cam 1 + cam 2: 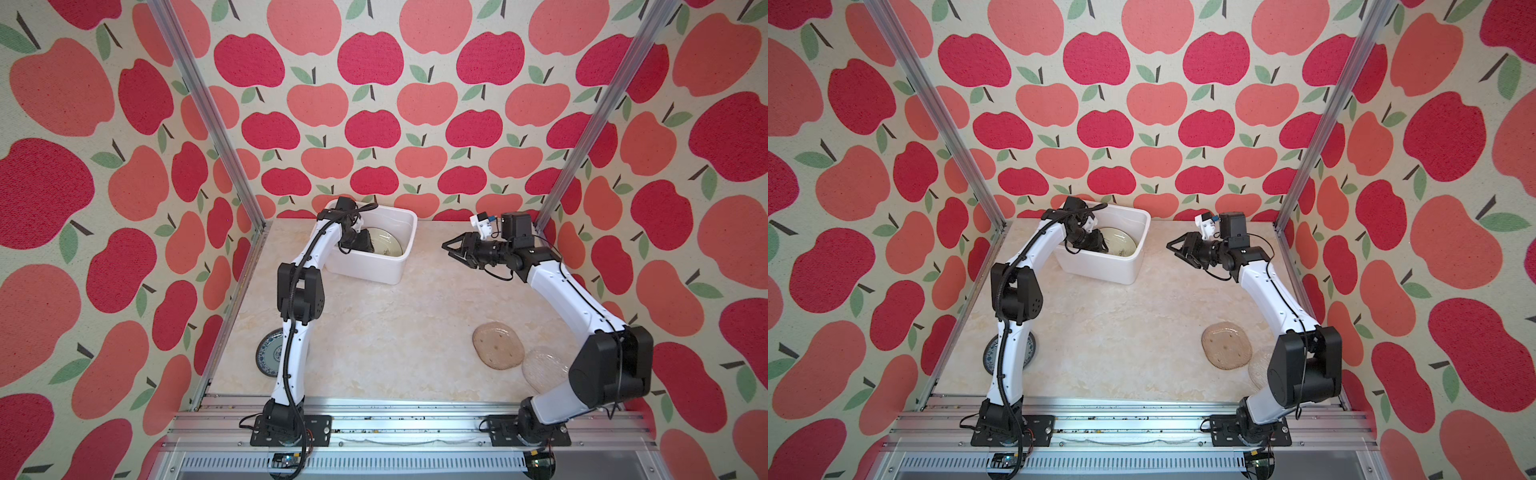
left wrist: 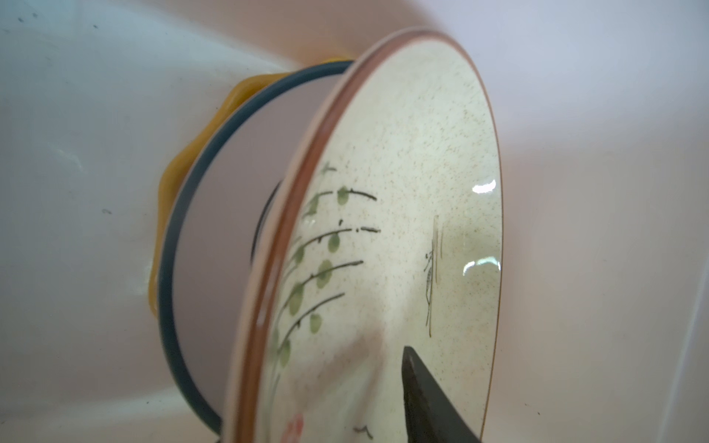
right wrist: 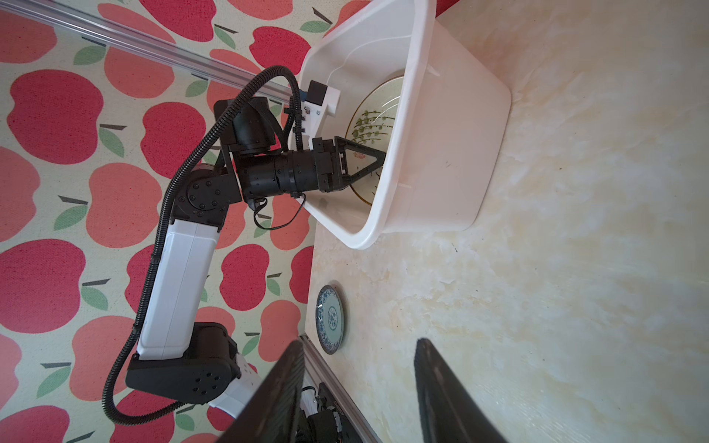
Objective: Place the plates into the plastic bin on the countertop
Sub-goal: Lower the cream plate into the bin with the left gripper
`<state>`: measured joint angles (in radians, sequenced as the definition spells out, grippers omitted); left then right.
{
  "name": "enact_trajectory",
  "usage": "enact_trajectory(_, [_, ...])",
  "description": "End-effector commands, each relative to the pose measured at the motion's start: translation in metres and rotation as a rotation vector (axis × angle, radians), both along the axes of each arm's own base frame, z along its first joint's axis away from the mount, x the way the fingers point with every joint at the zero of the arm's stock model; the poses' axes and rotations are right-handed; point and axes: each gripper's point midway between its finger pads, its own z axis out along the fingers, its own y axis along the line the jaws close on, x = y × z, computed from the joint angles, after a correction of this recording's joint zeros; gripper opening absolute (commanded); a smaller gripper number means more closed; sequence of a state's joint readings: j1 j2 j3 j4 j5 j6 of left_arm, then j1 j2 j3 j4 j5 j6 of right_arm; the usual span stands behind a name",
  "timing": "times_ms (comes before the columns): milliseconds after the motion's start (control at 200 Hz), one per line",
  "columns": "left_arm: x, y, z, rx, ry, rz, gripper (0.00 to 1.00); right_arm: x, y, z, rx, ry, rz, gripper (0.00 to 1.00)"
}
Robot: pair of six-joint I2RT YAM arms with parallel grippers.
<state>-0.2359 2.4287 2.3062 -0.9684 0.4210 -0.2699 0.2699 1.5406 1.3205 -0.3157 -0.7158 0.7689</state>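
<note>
Near the left edge of the desk (image 1: 395, 324), a blue-patterned plate (image 1: 266, 358) is lying flat, partly hidden in both top views by the left arm (image 1: 298, 305); that arm is reaching towards the back and bending down over the rim of the plastic bin (image 1: 368, 270), which is standing at the back of the desk, left of centre, close to the apple-patterned wall (image 1: 374, 124); the left gripper (image 1: 365, 245) is sitting inside the bin, low over a cream plate with reeds (image 1: 388, 246); in the left wrist view only one dark finger (image 2: 426, 406) is showing, over the face of that plate, so whether the jaws are parted or pinching the plate cannot be told; the same view is showing the cream plate tilted up over a white plate with a dark blue rim (image 2: 230, 214), and beneath that the wavy edge of a yellow plate (image 2: 174, 176) is peeking out; all three are inside the bin.

Further right, well apart from the bin, the right gripper (image 1: 446, 245) is hovering above bare desk and pointing towards the bin; its jaws are standing apart with nothing between them; nearer the front, an amber glass plate (image 1: 498, 345) is lying flat on the desk; just beside it, further right, a clear glass plate (image 1: 542, 368) is lying partly hidden beneath the elbow of the right arm (image 1: 611, 365).
</note>
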Motion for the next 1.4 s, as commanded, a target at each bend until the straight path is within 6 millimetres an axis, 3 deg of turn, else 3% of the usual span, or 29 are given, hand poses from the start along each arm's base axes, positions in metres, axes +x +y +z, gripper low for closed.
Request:
enact_trajectory(0, [-0.002, 0.005, -0.011, 0.017, 0.012, -0.014, 0.51, -0.004, -0.002, 0.009, 0.011, -0.003, 0.007, 0.5])
enact_trajectory(315, [-0.008, 0.014, -0.021, 0.061, 0.035, -0.028, 0.63, -0.004, -0.003, 0.009, 0.013, -0.003, 0.006, 0.5])
enact_trajectory(485, [-0.013, 0.015, -0.025, 0.078, 0.044, -0.055, 0.76, -0.005, -0.003, 0.009, 0.014, -0.004, 0.009, 0.5])
enact_trajectory(745, [-0.015, 0.016, -0.025, 0.082, 0.053, -0.056, 0.8, -0.004, -0.003, 0.013, 0.016, -0.011, 0.012, 0.5])
enact_trajectory(1000, [-0.015, 0.03, -0.024, 0.163, 0.061, -0.023, 0.84, -0.006, -0.002, 0.014, 0.012, -0.011, 0.02, 0.5])
enact_trajectory(1146, [-0.006, 0.044, -0.004, 0.239, -0.006, 0.024, 0.86, -0.006, -0.004, 0.016, 0.01, -0.018, 0.02, 0.5])
enact_trajectory(1391, [0.017, 0.054, 0.063, 0.274, -0.198, 0.063, 0.88, -0.007, -0.005, 0.018, 0.008, -0.023, 0.015, 0.51])
